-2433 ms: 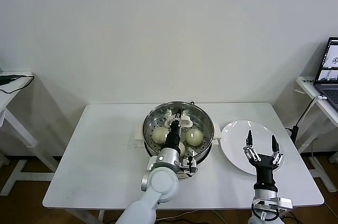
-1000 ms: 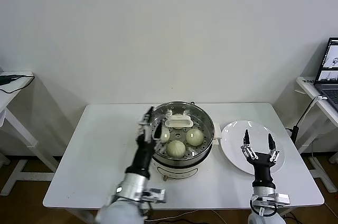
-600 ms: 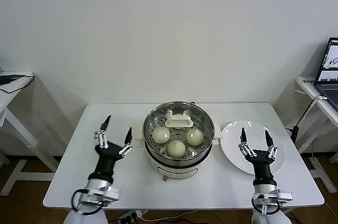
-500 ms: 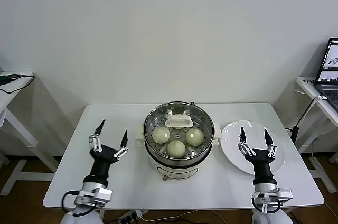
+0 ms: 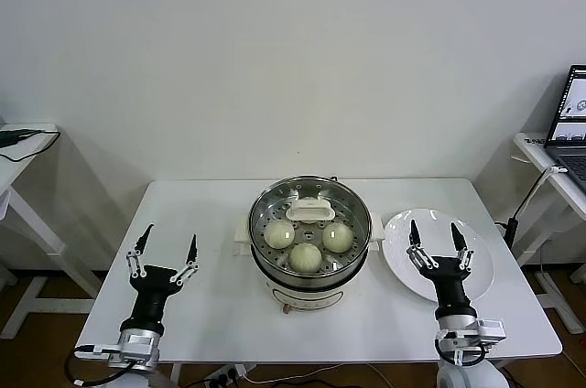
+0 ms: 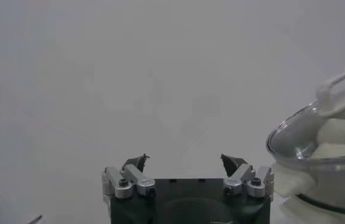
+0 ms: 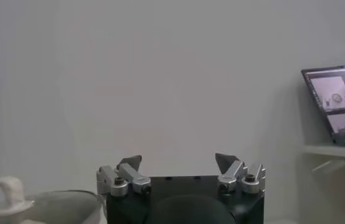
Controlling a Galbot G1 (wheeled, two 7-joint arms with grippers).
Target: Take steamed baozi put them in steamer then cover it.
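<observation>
I see three steamed baozi [image 5: 305,243] inside the steamer [image 5: 309,271] with the cover [image 5: 310,212] already on it, so nothing seems left, and my left gripper [image 5: 166,251] and right gripper [image 5: 435,236] stand open, holding nothing.

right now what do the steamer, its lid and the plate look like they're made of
Steamer: shiny metal, probably stainless steel, mirror reflections, on a white, likely plastic base.
Lid: clear, glass-like; buns show through; white handle.
Plate: glossy white, maybe ceramic; unsure.
</observation>
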